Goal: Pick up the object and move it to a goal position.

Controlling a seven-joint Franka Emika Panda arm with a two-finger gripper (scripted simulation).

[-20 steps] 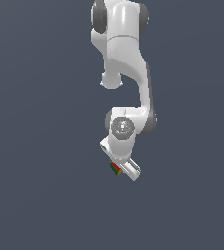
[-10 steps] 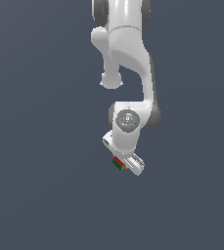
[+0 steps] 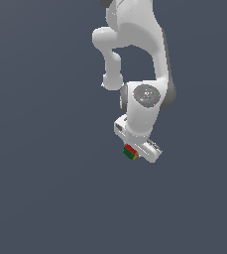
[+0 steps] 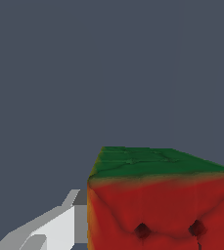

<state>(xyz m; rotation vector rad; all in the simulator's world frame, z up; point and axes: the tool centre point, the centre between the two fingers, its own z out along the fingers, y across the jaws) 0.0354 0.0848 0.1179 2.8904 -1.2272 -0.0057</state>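
Pincer (image 3: 136,153) w/ cube (image 3: 130,152), shifted right.

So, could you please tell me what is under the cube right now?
In the exterior view only plain grey background shows below the cube, which sits against the white gripper. No surface or goal marker is visible. The wrist view shows one finger beside it; its underside is hidden.

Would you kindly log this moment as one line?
hand: shut on cube | cube: held at fingertips | goal: not visible

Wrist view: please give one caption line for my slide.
Close view of the cube, red dotted face toward the camera, green face beyond it, with one white finger of the end effector beside it.
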